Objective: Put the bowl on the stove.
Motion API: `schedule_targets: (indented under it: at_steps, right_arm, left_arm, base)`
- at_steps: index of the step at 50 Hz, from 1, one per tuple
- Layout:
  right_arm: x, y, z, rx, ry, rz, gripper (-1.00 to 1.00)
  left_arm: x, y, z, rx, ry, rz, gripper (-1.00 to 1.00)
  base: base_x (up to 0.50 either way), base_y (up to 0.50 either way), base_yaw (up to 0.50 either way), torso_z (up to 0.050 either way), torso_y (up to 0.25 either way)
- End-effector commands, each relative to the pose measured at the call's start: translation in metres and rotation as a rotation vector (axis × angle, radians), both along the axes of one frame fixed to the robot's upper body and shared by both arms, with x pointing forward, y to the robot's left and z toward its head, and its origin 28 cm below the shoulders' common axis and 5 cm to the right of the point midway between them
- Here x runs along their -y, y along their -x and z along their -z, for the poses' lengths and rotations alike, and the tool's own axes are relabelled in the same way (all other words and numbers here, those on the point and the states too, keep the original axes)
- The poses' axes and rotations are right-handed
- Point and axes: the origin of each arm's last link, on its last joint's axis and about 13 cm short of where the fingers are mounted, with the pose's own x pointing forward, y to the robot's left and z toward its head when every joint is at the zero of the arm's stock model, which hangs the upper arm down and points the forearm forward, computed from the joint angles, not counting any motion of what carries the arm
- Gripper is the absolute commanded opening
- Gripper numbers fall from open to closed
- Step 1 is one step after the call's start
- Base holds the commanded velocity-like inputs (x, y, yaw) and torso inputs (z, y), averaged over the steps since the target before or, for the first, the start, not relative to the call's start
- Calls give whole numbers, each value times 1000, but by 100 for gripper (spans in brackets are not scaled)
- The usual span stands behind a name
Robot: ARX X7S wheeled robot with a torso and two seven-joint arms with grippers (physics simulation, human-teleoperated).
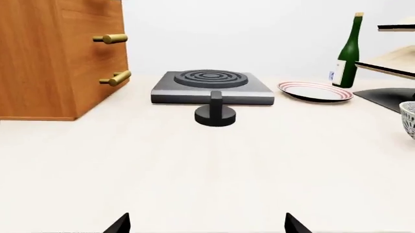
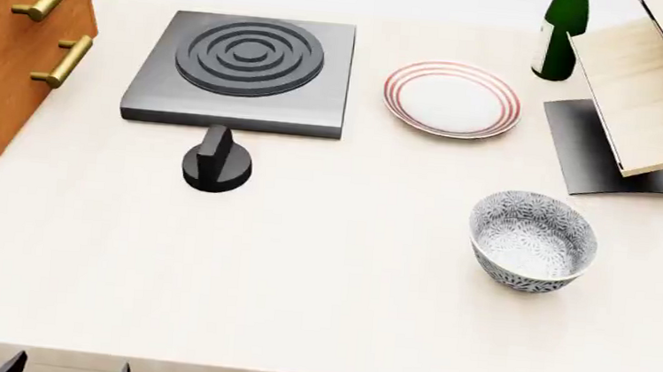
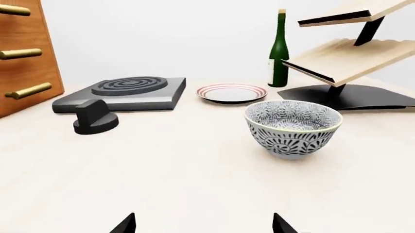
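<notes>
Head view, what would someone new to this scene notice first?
Probably the speckled bowl, standing alone and upright on the pale table toward the right. Next, the dark stove with its ringed burner at the back left, a black knob just in front of it and a red-ringed plate to its right. Both pincers sit low at the near edge, open and holding nothing.

Bare table top (image 2: 301, 272) lies open between the near edge and the bowl (image 2: 532, 241); nothing touches the bowl. Straight path bowl to stove (image 2: 244, 71) crosses open surface. Obstacles: black knob (image 2: 216, 161) just in front of the stove; ringed plate (image 2: 452, 99) beside the stove; tilted wooden shelf (image 2: 647, 86) overhanging behind the bowl; wooden cabinet (image 2: 12, 36) flanking the stove's far side.
</notes>
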Motion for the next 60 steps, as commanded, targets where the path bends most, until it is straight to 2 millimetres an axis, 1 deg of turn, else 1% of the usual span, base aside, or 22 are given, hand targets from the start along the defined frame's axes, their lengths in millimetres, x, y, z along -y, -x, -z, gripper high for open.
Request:
schedule_targets:
  at_steps: [1,3,4,6,7,8,9,10,11,13,14,17,18,20,21,23,25,26,30,37,43,60]
  right_arm:
    - [3,0,-14,-12,-59,-6,100]
    - [8,-5,-24,3,-34,-12,100]
    - [14,-9,-34,8,-54,2,100]
    - [25,-14,-58,31,-103,12,100]
    - [32,-16,-75,36,-145,0,100]
    - [37,-17,-87,36,-142,3,100]
    - [47,-15,-109,74,-179,-35,100]
    - [54,-13,-121,66,-191,-37,100]
    - [73,-7,-147,82,-193,-35,100]
    - [91,2,-166,106,-194,-13,100]
    - [108,10,-182,131,-137,34,100]
    - [132,26,-199,142,-109,90,100]
    - [145,36,-208,157,-104,104,100]
    - [156,44,-215,135,-76,119,100]
    - [166,53,-220,116,-57,124,100]
    - [175,62,-223,98,2,134,100]
    - [182,68,-226,98,-29,146,100]
    - [191,77,-229,88,-18,165,100]
    - [201,92,-232,85,-23,203,100]
    - [210,104,-231,71,-19,241,100]
    - [211,106,-228,57,-8,245,100]
    - [205,104,-212,27,6,212,100]
  left_arm:
    - [-8,-1,-17,3,82,-65,100]
    - [-12,-5,-31,44,94,-73,100]
    - [-16,-9,-41,61,105,-95,100]
    - [-22,-14,-63,121,102,-92,100]
    - [-26,-17,-75,150,97,-94,100]
    - [-29,-18,-85,179,103,-94,100]
    - [-34,-18,-102,213,111,-78,100]
    - [-36,-17,-113,241,113,-42,100]
    - [-44,-12,-141,361,93,-1,100]
    - [-51,-7,-164,428,141,6,100]
    - [-59,0,-186,513,159,21,100]
    - [-71,16,-215,654,93,29,100]
    - [-78,25,-231,714,126,6,100]
    - [-83,35,-246,773,134,-1,100]
    - [-88,44,-260,834,126,-9,100]
    - [-92,54,-271,882,93,-20,100]
    - [-95,61,-279,915,89,-41,100]
    - [-98,70,-288,954,75,-41,100]
    - [-97,81,-297,995,71,-7,100]
    - [-97,86,-302,1025,135,18,100]
    - [-96,83,-299,1019,142,20,100]
    - [-96,81,-298,1017,145,20,100]
  base:
    - [0,0,0,0,0]
    - [0,0,0,0,0]
    - [0,0,0,0,0]
    - [0,0,0,0,0]
    - [0,0,0,0,0]
    - [0,0,0,0,0]
    - [0,0,0,0,0]
    - [0,0,0,0,0]
    - [0,0,0,0,0]
    - [0,0,0,0,0]
    - [0,0,0,0,0]
    - [0,0,0,0,0]
    - [0,0,0,0,0]
    - [0,0,0,0,0]
    - [0,0,0,0,0]
    - [0,0,0,0,0]
    - [0,0,0,0,0]
    - [0,0,0,0,0]
    - [0,0,0,0,0]
    - [0,0,0,0,0]
    - [0,27,0,0,0]
    - [0,497,0,0,0]
